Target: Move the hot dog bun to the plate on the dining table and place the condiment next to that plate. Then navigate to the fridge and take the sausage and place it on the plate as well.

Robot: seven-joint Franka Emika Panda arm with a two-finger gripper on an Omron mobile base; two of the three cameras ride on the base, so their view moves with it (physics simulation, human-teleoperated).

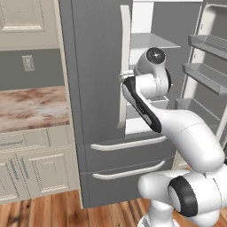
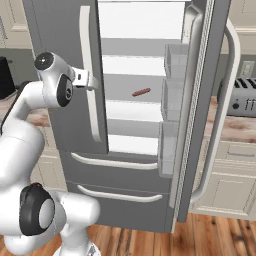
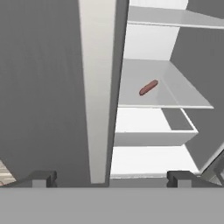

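A white robot arm stands in front of the fridge [image 2: 145, 100], a tall dark grey unit with its right door swung wide and its left door shut. The end effector [image 3: 111, 178] hovers just in front of the closed left door's long pale handle [image 3: 98, 87], its two dark fingertips spread wide apart and gripping nothing.

Inside the lit compartment, the sausage [image 3: 148, 87] lies alone on a pale middle shelf [image 3: 183, 94], set at a slant and well apart from the end effector. It is a thin reddish-brown cylinder, finger-like.

It looks light and probably a little soft, so a gentle pinch should do. Being round and smooth, it may roll or slip on the slick shelf if nudged from one side. The safest hold seems to be across its middle, with the fingers turned square to its slanted length, coming in from above or from the open front of the shelf.
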